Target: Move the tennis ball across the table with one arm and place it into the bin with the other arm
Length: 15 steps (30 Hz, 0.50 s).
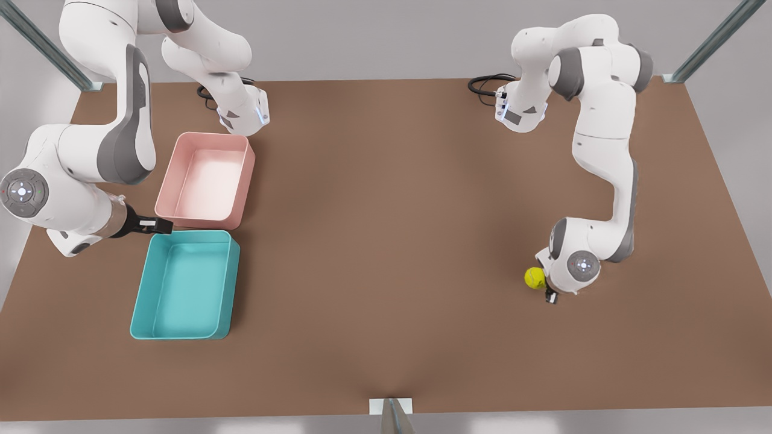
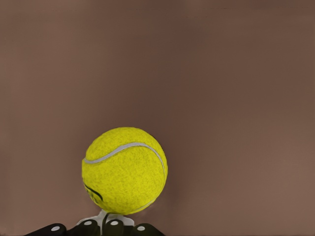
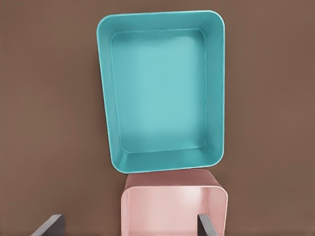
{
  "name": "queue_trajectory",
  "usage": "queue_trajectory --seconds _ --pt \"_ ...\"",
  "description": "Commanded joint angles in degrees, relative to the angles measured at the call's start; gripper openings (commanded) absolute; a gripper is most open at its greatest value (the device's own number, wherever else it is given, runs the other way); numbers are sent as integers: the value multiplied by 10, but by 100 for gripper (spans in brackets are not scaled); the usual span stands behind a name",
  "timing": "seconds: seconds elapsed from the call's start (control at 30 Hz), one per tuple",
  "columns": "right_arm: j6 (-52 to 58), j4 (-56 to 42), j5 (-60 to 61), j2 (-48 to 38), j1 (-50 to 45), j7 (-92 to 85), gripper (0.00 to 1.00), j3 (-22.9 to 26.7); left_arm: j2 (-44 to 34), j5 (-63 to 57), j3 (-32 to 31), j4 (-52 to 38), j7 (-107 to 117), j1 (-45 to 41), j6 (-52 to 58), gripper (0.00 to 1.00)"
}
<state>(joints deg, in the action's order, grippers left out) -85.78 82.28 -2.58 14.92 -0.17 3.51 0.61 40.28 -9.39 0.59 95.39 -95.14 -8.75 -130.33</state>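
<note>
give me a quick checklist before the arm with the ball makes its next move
1. Tennis ball at the left gripper: ok, right beside it.
2. Ball gripped: no, just beyond the fingers.
3. Teal bin holds nothing: ok.
4. Pink tray apart from the bin: no, right up against it.
5. Right gripper open, waiting over the trays: ok.
6. Table bare between ball and bin: ok.

Two white Franka arms with grey joint panels

Rounded white shells carry dark grey side covers; round grey wrist caps show small red and green marks. Black cables coil at both bases, and the grippers' fingers are black.
</note>
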Motion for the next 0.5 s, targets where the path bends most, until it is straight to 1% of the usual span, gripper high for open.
queue_trajectory --seconds 0.0,0.03,0.07,0.1,0.13,0.2,0.23,0.27,0.3,0.33,0.37,0.4,0.43,0.47 --pt "0 0 0 -1 0 4 100 0 -13 47 -22 0 375 -45 39 21" --pt "0 0 0 -1 0 4 100 0 -23 58 -43 0 452 -53 56 21" --pt "0 0 4 -1 0 4 100 1 -31 109 -59 0 562 -58 71 21" --pt "0 0 4 -1 0 4 100 1 -30 256 -60 -1 732 -55 59 21" --pt "0 0 5 0 0 4 100 1 -28 286 -60 -1 762 -50 39 21" --pt "0 -1 7 2 0 4 100 1 -25 258 -60 -4 760 -43 39 21" --pt "-5 -2 8 8 0 4 100 2 -42 210 -55 -8 933 -47 69 21" --pt "-5 -11 9 11 0 4 100 2 -64 37 -52 -70 1089 -49 197 41" --pt "-10 -11 11 12 0 4 100 2 -84 -26 -54 -137 1161 -48 352 100" --pt "-19 -27 26 39 0 4 100 2 -126 -46 -68 -175 1325 -46 493 100" --pt "-25 -39 46 58 -2 7 100 2 -118 -47 -89 -261 1321 -44 592 100" --pt "-47 -42 64 75 -11 52 100 -1 -111 -47 -121 -355 1257 -43 718 100" --pt "-61 -41 65 78 -26 68 100 -2 -111 -44 -131 -383 1210 -43 752 100" --pt "-98 -27 64 104 -84 153 100 -1 -146 -26 -132 -396 1142 -40 768 100"
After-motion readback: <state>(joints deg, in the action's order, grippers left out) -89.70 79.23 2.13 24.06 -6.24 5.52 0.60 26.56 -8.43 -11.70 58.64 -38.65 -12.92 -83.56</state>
